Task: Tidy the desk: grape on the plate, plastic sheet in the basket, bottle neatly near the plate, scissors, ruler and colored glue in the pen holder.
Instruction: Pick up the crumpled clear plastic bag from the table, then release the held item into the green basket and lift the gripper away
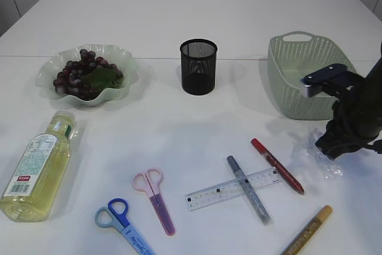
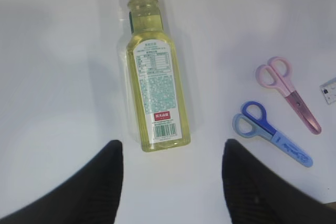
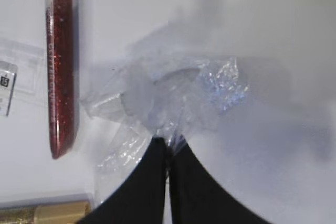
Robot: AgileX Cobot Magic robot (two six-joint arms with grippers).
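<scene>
Right wrist view: right gripper (image 3: 169, 148) pinched closed on plastic sheet (image 3: 173, 98), for basket (image 1: 292, 76); left gripper (image 2: 170, 177) wide, empty above bottle (image 2: 155, 77).

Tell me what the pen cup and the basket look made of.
Pen cup: looks like black metal mesh, matte; light shows through the fine weave. Basket: likely pale green moulded plastic, given rows of small holes and a smooth rim with a handle cutout.

The gold glue pen (image 1: 308, 230) and blue scissors (image 1: 123, 224) run off the exterior view's bottom edge.
</scene>
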